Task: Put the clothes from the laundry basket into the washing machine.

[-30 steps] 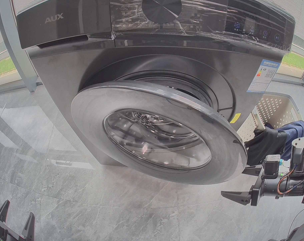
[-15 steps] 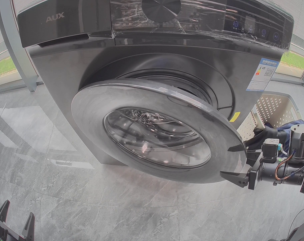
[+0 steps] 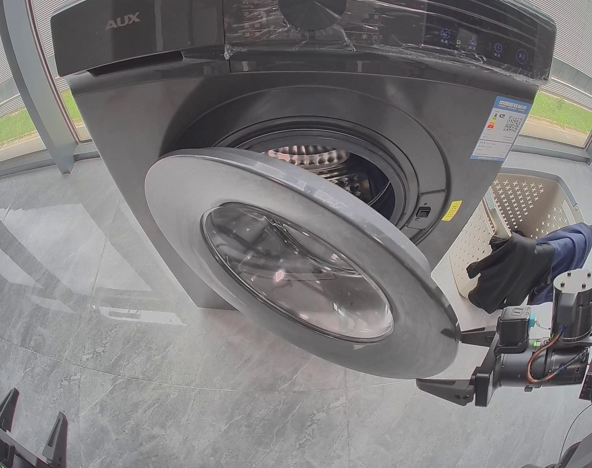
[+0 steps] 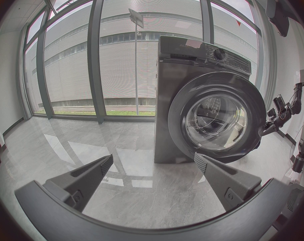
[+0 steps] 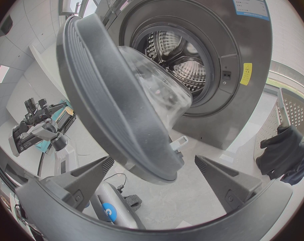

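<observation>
1. The washing machine stands with its round door partly open and the steel drum in sight behind it
2. The right gripper, fingers spread, sits at the door's free edge, with the rim between them
3. A black garment and a blue garment hang over the rim of the laundry basket, beside the machine on the robot's right
4. The left gripper, fingers apart, hangs low over the floor, well apart from the door

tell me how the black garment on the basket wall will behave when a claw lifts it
Probably floppy: the black garment droops in soft folds over the laundry basket wall, so it would sag from any pinch point. Likely light: it looks like thin cloth. It may drag the blue garment lying against it.
</observation>
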